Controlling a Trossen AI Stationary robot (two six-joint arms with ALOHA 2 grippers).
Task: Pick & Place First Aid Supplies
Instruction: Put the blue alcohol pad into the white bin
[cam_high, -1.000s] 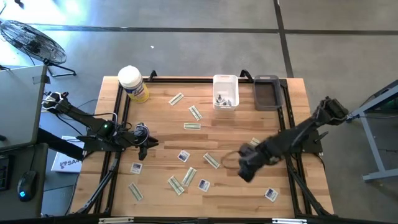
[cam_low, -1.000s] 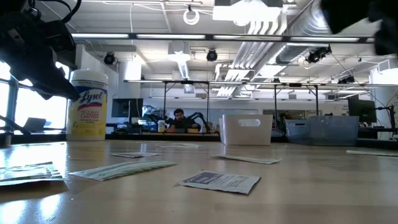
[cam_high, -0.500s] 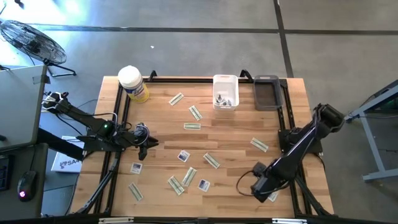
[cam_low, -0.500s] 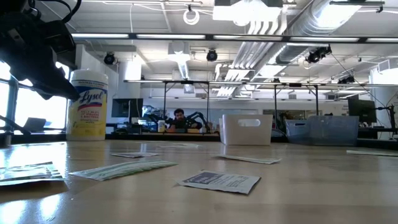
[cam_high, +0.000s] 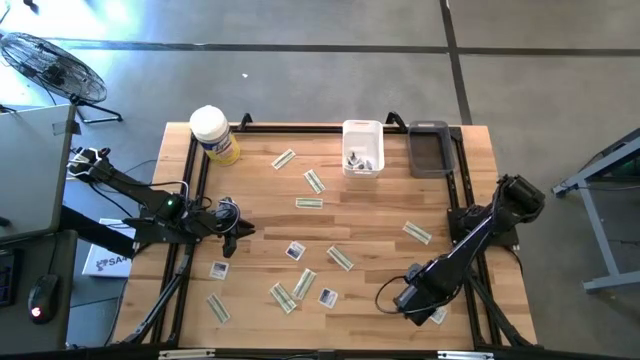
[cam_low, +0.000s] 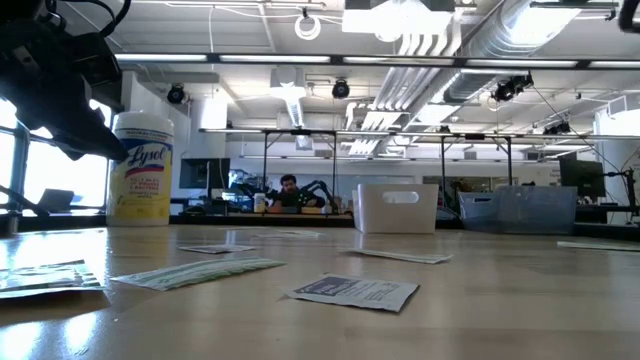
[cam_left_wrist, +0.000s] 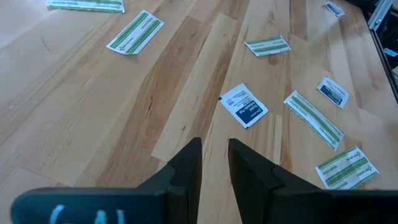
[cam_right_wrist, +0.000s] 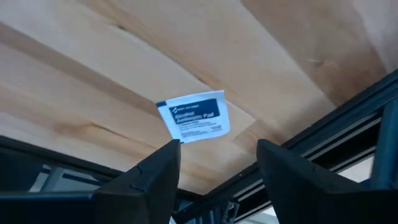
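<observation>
One right tool (cam_right_wrist: 214, 168) | moved over corner packet (cam_right_wrist: 193, 116) | jaws wider

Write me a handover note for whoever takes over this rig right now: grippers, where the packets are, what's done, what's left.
Right gripper: open, empty, above a square white packet with blue print near the wooden table's front right corner.
Left gripper: nearly shut, empty, waiting at the table's left side.
Done: a few small items lie in the white bin at the back; the grey bin beside it looks empty.
Left: a dozen packets scattered on the table, including green-and-white strips.
</observation>
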